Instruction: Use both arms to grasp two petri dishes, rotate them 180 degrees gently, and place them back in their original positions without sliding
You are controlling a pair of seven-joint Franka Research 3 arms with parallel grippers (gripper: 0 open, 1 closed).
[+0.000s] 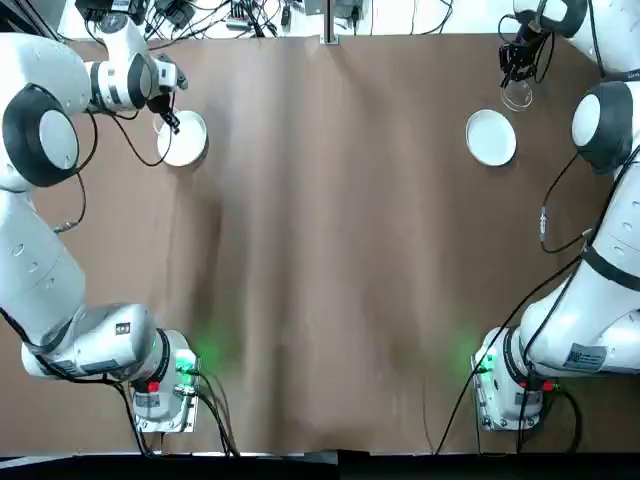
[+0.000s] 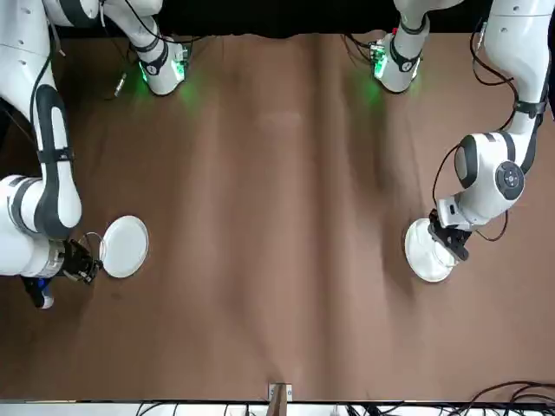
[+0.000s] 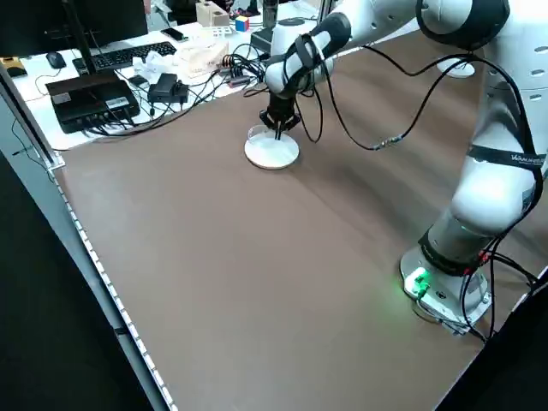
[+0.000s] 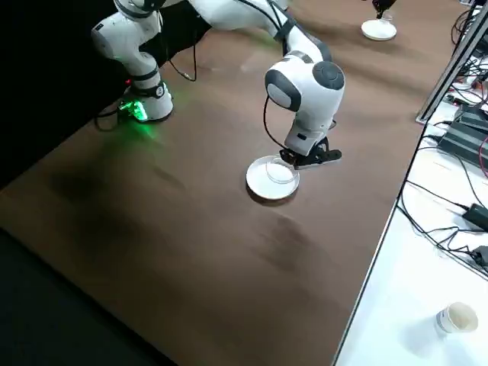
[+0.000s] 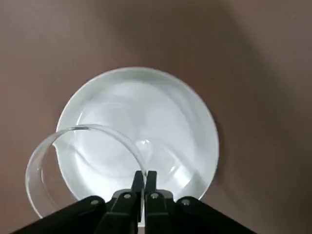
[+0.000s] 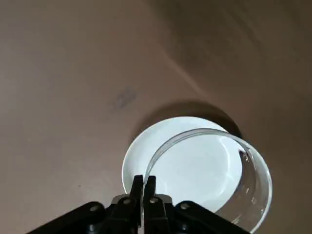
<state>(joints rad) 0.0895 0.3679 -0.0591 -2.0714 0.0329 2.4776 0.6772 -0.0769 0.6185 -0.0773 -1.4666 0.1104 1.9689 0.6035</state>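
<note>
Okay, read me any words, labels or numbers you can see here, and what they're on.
No text can be read for certain.
Black strap on the left arm: white lettering, too blurred to read.
Label near the left arm's base: too small.
Sticker near the right arm's base: too small.

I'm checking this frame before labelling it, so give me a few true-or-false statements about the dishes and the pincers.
1. The left pincer is shut on the rim of a clear petri dish. True.
2. The right pincer is open and far from any dish. False: it is shut on the rim of the other clear dish.
3. Each clear dish overlaps a white disc in its wrist view. True, and the second disc shows in the right wrist view.
4. Both white discs sit at the table's near edge, by the arm bases. False: they lie at the far side.
5. The two discs touch each other. False: they are far apart, one on each side.
</note>
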